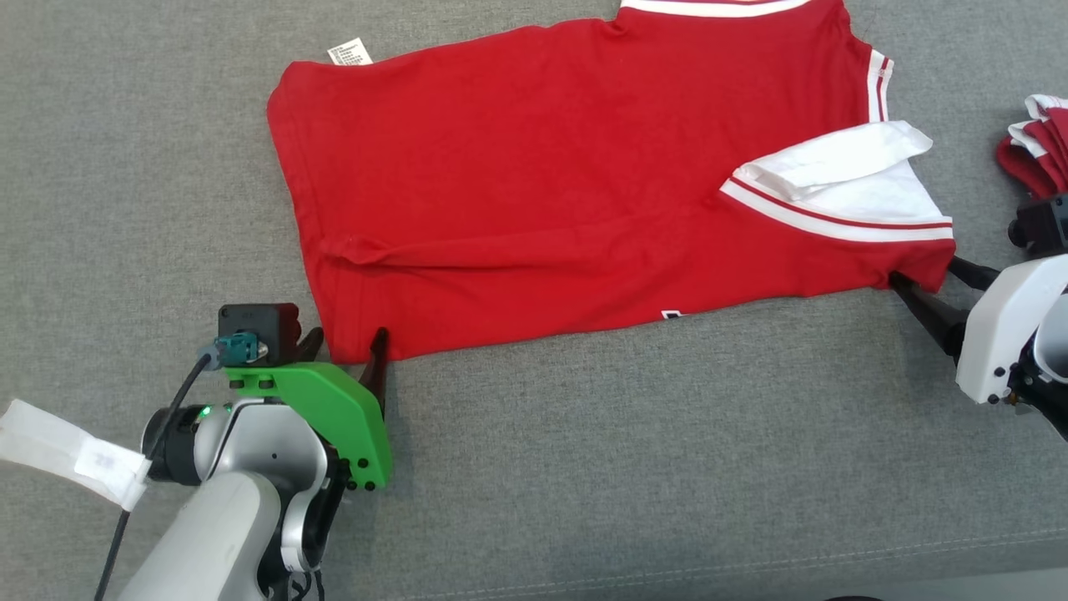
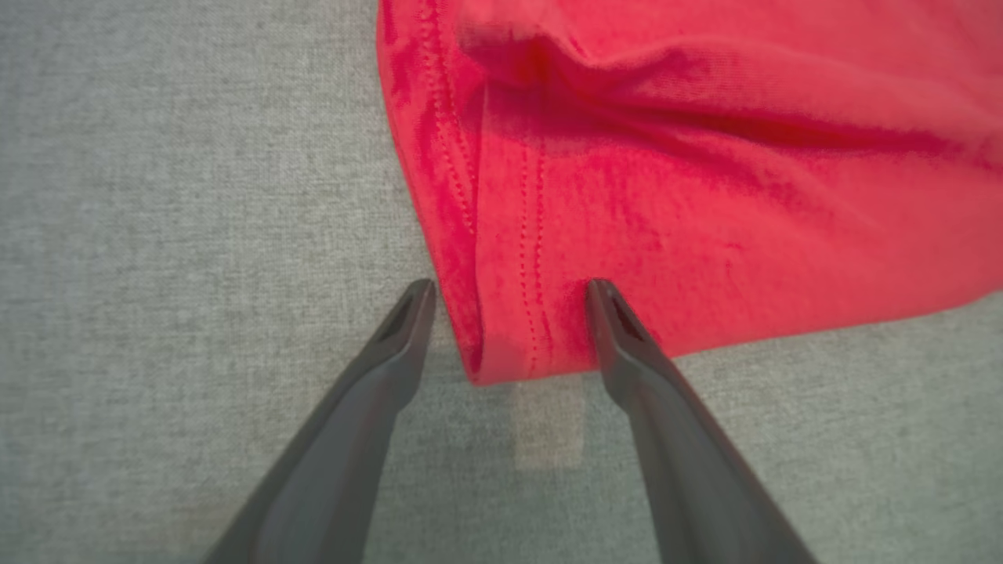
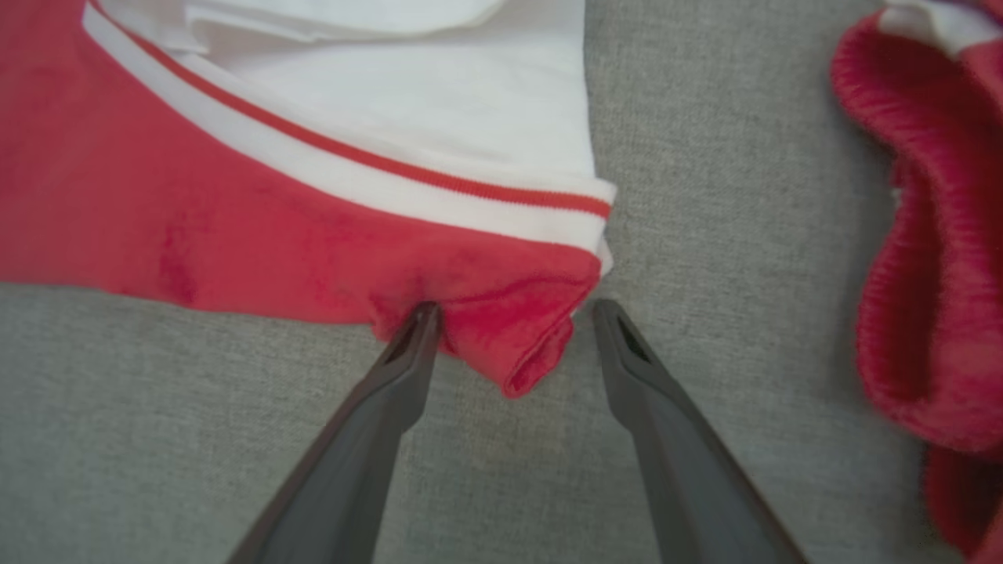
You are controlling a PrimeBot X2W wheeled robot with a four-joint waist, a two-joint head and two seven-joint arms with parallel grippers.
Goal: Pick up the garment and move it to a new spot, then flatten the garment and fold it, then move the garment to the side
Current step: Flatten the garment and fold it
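Left gripper (image 2: 509, 286), right gripper (image 3: 515, 307): fingers released, straddling red polo shirt (image 1: 542, 192) near corners. Retracting may snag hems, dragging it askew.

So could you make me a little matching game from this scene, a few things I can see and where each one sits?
Things:
1. red shirt
2. white label
3. white sleeve
4. second red garment

Places:
A. bunched up at the right edge, apart from the rest
B. spread across the middle of the grey surface
C. folded over at the shirt's right end
D. sticking out at the shirt's far left corner

Pairs: 1-B, 2-D, 3-C, 4-A
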